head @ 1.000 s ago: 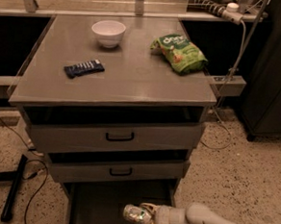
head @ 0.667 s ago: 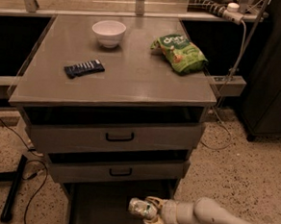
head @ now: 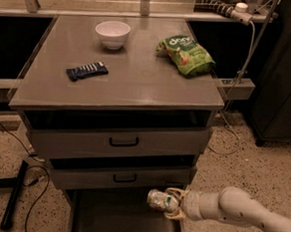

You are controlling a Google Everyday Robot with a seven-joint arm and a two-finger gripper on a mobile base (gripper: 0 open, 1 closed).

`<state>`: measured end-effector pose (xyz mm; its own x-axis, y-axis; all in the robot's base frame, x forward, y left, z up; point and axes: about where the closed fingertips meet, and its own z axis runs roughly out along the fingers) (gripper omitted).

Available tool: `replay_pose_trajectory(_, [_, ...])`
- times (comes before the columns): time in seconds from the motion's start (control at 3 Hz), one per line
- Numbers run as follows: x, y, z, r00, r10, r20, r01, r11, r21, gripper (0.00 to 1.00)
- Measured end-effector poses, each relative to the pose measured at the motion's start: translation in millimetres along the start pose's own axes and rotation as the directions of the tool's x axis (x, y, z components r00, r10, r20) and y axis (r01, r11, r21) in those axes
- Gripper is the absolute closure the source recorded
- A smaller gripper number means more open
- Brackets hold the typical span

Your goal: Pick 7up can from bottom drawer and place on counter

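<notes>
1. The white arm (head: 243,214) reaches in nearly level from the lower right.
2. Its gripper (head: 169,203) clamps the 7up can (head: 155,199), held sideways over the open bottom drawer (head: 113,218).

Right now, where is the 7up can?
The 7up can is low and right of centre in the camera view, held in the gripper over the open bottom drawer, just below the lower handled drawer; not yet on the counter.

A white bowl (head: 113,34) is shown at the rear of the bench (head: 137,87), a green snack bag (head: 188,55) to its right, a dark wrapped bar (head: 87,70) front-left; two handled grey drawers (head: 73,144) are seen beneath.
</notes>
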<state>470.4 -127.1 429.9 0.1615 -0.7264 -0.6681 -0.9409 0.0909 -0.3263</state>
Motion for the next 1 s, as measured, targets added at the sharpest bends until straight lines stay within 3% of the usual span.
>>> replay_pose_trajectory(0.33, [-34.9,-32.4,-61.9,0.995,-0.060,-0.079,0.063,0.9972,0.041,1.00])
replay_pose_trajectory(0.67, [-34.9,-32.4,-61.9,0.995,-0.060,-0.079,0.063,0.9972,0.041,1.00])
replay_pose_trajectory(1.0, [-50.3,-39.6,-83.1,0.994,-0.081,-0.066,0.085,0.9950,0.053,1.00])
